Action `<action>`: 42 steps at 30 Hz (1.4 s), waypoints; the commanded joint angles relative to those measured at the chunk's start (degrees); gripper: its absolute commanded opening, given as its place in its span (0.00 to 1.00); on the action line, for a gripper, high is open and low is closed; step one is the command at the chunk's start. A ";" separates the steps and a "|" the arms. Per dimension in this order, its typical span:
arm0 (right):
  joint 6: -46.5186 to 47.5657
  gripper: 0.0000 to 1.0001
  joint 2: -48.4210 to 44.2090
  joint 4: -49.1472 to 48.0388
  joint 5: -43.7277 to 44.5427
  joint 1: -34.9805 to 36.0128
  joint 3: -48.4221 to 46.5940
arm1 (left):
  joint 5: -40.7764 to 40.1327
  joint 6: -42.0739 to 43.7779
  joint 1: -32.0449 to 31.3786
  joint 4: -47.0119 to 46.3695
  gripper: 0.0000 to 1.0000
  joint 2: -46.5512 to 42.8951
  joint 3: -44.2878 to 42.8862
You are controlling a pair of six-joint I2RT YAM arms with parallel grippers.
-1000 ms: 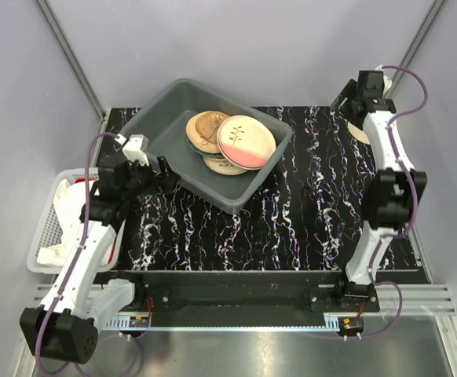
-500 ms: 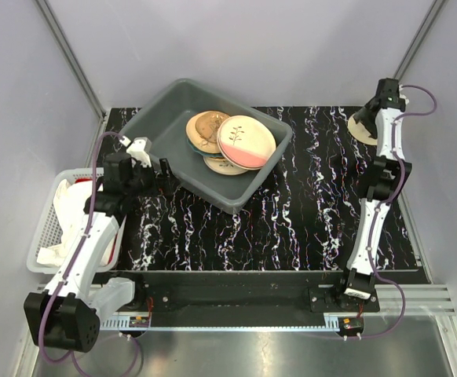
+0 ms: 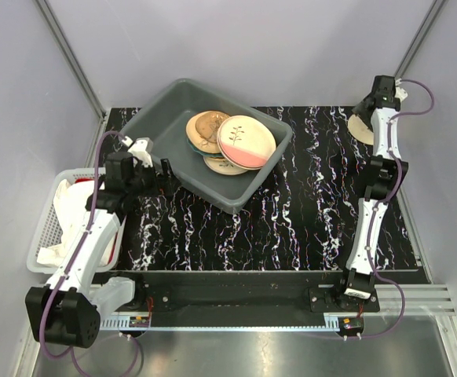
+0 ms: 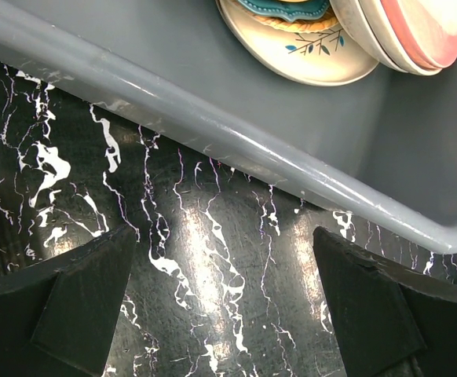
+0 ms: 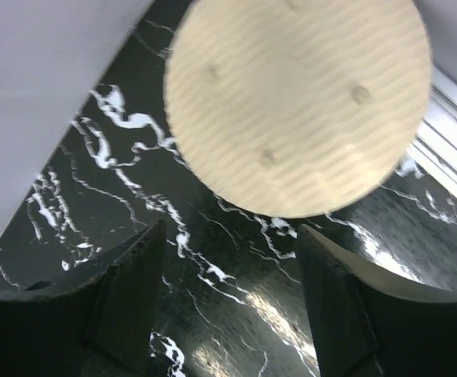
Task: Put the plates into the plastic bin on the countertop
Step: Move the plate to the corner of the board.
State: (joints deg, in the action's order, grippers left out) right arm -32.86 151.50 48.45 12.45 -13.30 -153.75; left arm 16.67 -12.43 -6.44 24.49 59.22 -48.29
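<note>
The grey plastic bin (image 3: 159, 126) stands tilted at the back left of the black veined countertop (image 3: 307, 204). In it lie an orange woven plate (image 3: 203, 129), a cream-and-pink plate (image 3: 246, 141) and others beneath. One pale cream plate (image 3: 360, 129) lies at the far right corner of the countertop. My right gripper (image 3: 365, 115) hovers just short of that plate (image 5: 299, 102), open, with only countertop between its fingers (image 5: 130, 290). My left gripper (image 3: 164, 173) is open over bare countertop beside the bin's near rim (image 4: 213, 129). A leaf-sprig plate (image 4: 307, 55) shows inside the bin.
A white mesh basket (image 3: 46, 236) with cloth sits off the countertop's left edge. Grey walls close in behind and beside the right gripper, and a metal rail (image 5: 452, 149) runs along the countertop's right edge.
My right arm has stretched toward the far right corner and turned down over the cream plate, its jaws narrowing a little. The left arm has barely shifted.
</note>
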 commanded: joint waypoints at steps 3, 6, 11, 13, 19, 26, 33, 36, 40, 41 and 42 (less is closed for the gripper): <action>11.30 0.91 0.63 -17.65 -6.03 3.80 1.44 | 2.67 0.30 0.28 -1.02 0.99 0.46 -2.42; 12.21 1.00 3.26 -18.74 -0.16 4.68 -1.54 | 2.32 0.38 0.28 -1.02 0.99 0.63 -2.25; 8.16 1.00 4.41 -24.43 7.06 4.25 0.90 | 2.58 0.03 0.28 -1.37 0.99 2.39 -2.42; 6.68 1.00 5.12 -30.06 10.03 4.07 2.74 | 2.93 -0.14 0.28 -1.38 0.99 3.18 -2.51; -1.06 1.00 8.28 -35.78 13.31 2.58 1.96 | 1.97 -0.05 0.37 -1.46 0.99 4.50 -2.77; -16.78 1.00 10.66 -30.46 10.93 0.12 3.28 | 3.46 -0.41 0.64 -1.55 0.99 6.26 -3.47; -23.74 1.00 11.36 -21.30 4.44 0.38 3.03 | 2.93 -0.14 0.90 -1.38 0.99 5.03 -3.39; -25.05 1.00 10.31 -15.59 4.34 1.25 2.58 | 2.85 -0.05 0.81 -1.38 0.99 4.15 -3.39; -27.08 1.00 4.09 -13.82 3.20 2.48 10.30 | 2.58 0.12 0.90 -1.38 0.99 2.48 -3.21; -27.08 1.00 3.02 -13.56 3.11 2.75 13.80 | 2.41 0.21 0.90 -1.38 0.99 1.78 -3.04; -27.17 1.00 1.97 -13.21 3.37 3.01 15.57 | 2.32 0.21 0.81 -1.29 0.99 1.34 -2.95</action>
State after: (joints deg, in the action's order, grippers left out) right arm -57.17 157.64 22.76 18.28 -12.71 -146.56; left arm 18.24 -12.47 -5.87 24.47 63.88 -49.17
